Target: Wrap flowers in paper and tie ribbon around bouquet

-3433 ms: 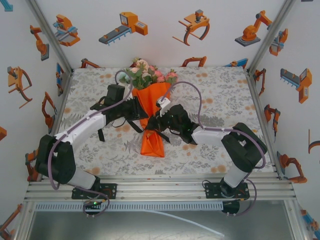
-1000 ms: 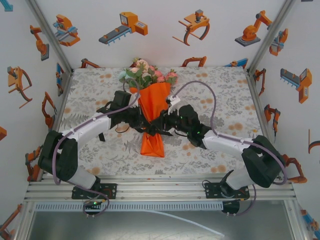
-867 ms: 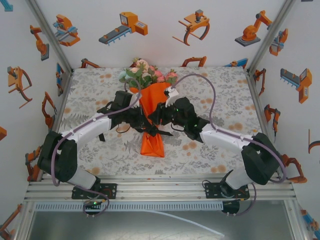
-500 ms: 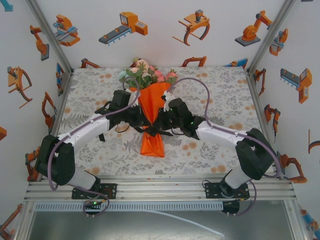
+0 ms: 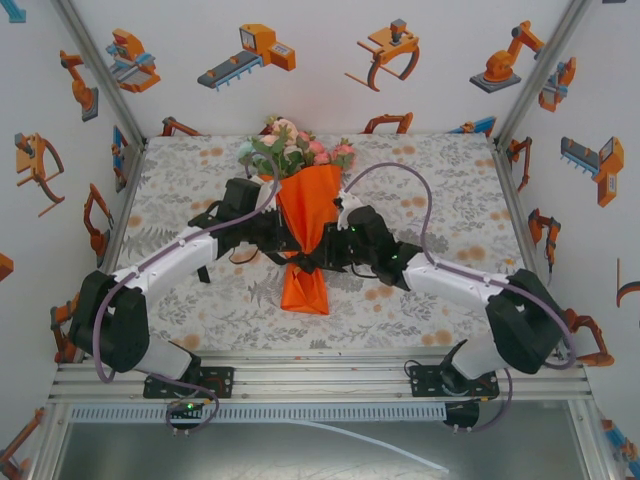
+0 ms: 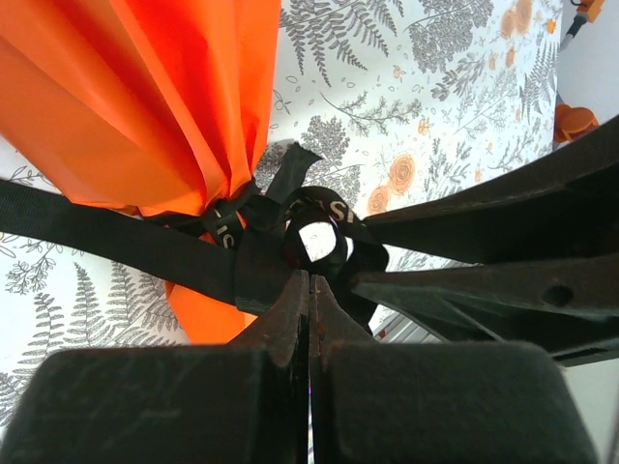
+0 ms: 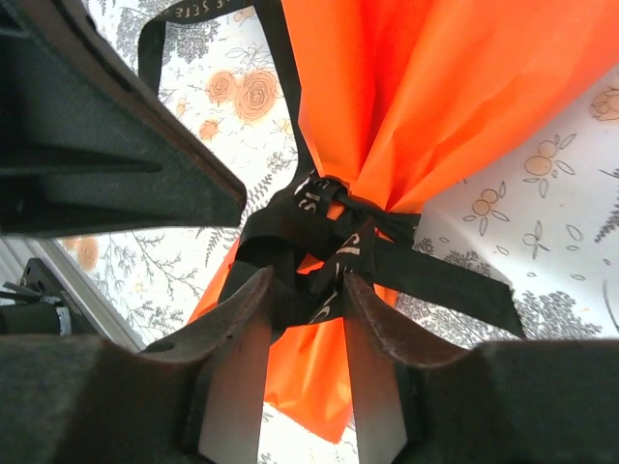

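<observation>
The long black ribbon (image 6: 97, 237) is knotted round the orange paper cone (image 6: 145, 97); the left gripper (image 6: 309, 280) pinches it, and the right gripper (image 7: 305, 290) sits open round a loop. Next, probably: grab, pull tight.

The top camera looks down from above and behind the arm bases, far enough off to take in the whole counter (image 5: 470, 200). Each wrist camera looks out along its own jaws, very close, from opposite sides. All three share the ribbon (image 6: 116, 237) knot on the orange paper (image 6: 145, 97).
</observation>
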`<state>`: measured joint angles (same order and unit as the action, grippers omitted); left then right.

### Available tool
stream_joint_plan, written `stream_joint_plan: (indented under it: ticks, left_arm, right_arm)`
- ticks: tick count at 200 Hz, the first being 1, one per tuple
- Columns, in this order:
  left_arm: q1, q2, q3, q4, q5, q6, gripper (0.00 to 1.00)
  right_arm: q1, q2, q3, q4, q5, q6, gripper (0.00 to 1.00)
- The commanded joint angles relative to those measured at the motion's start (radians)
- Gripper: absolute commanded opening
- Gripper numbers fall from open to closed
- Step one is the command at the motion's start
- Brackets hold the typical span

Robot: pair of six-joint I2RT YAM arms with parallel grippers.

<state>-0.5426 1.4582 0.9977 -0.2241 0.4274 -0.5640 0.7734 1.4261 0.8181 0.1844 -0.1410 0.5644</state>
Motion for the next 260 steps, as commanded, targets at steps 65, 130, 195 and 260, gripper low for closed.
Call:
stream_joint_plan:
  ticks: [65,130,195,260]
  left_arm:
    - [-0.029,0.018,0.098,-0.047,0.047,0.081,0.11]
    - [-0.050,0.077,0.184,-0.156,-0.044,0.151,0.30]
    - [-0.066,0.165,0.241,-0.262,0.005,0.199,0.27]
    - [-0.073,0.202,0.240,-0.239,0.026,0.180,0.39]
  right_arm:
    - [-0.063,-0.142,-0.263,0.197,-0.041,0.157,0.36]
    - [-0.063,0.046,-0.243,0.463,-0.092,0.216,0.24]
    - [-0.063,0.098,-0.232,0.540,-0.094,0.219,0.15]
    - [-0.063,0.128,-0.197,0.549,-0.105,0.206,0.13]
